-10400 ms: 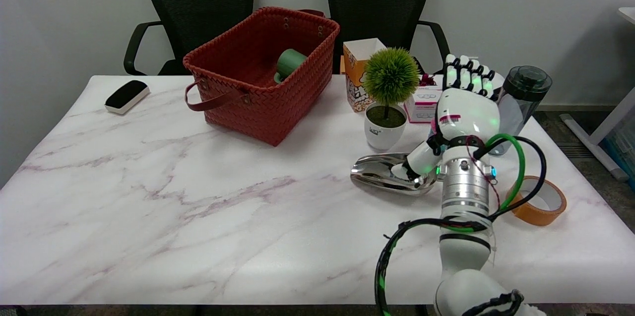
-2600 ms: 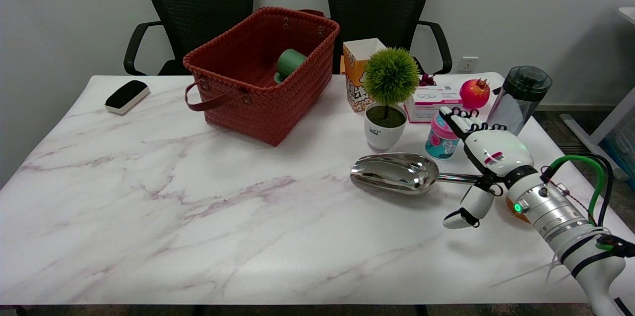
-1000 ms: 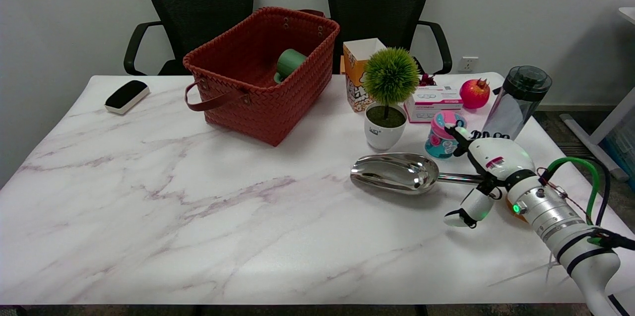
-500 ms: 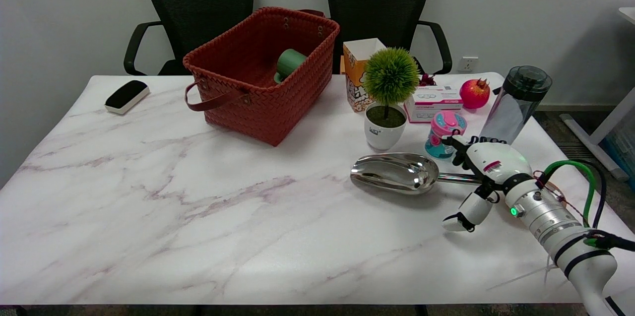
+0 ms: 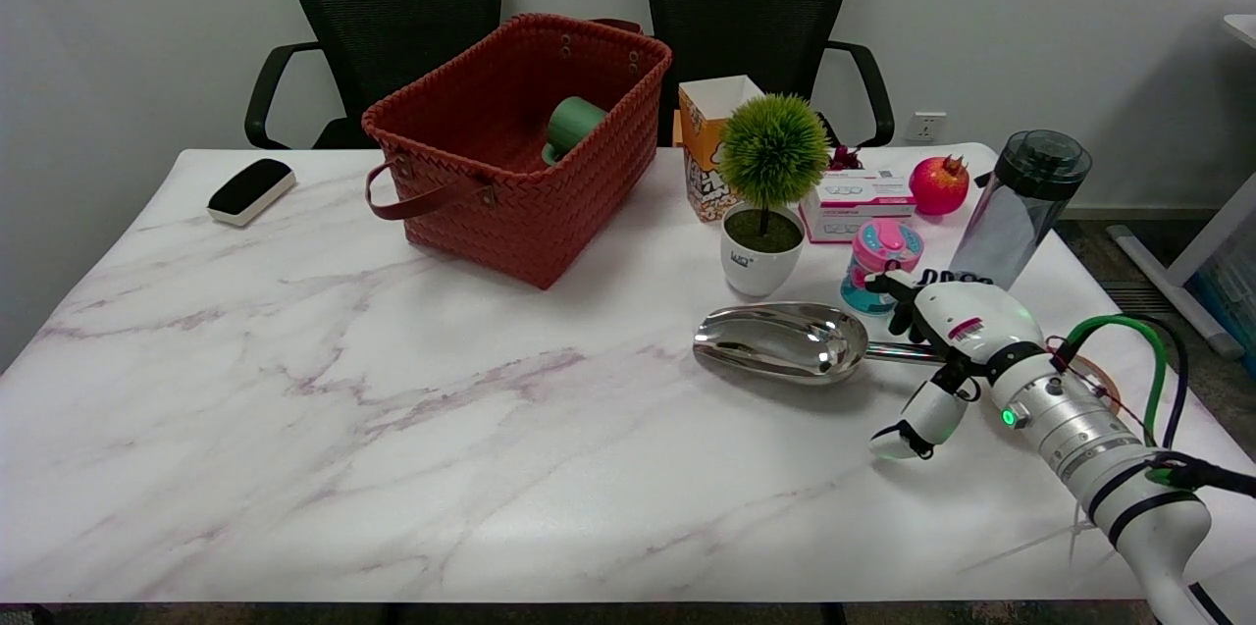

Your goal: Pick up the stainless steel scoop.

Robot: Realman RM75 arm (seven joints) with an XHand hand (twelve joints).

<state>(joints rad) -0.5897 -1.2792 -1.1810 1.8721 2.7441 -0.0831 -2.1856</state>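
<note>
Lying flat on the table (image 5: 392, 429), the scoop (image 5: 782, 342) points its handle right, under the robot hand (image 5: 944, 331), whose fingers are spread and grasp nothing. Bare marble opens left and near; a pink cup (image 5: 876, 262) and plant pot (image 5: 758, 257) crowd the far side.

Marble-pattern table (image 5: 392, 390) fills most of frame. Red woven basket (image 5: 520, 144) upper centre, green cup (image 5: 572, 127) lying inside. Black-and-white eraser (image 5: 251, 190) upper left. Popcorn box (image 5: 708, 144), potted green ball plant (image 5: 770, 198), white carton (image 5: 858, 202), pomegranate (image 5: 938, 184), pink-lid jar (image 5: 878, 257), dark bottle (image 5: 1020, 205) clustered upper right. Two black chairs (image 5: 751, 7) behind the table.
</note>
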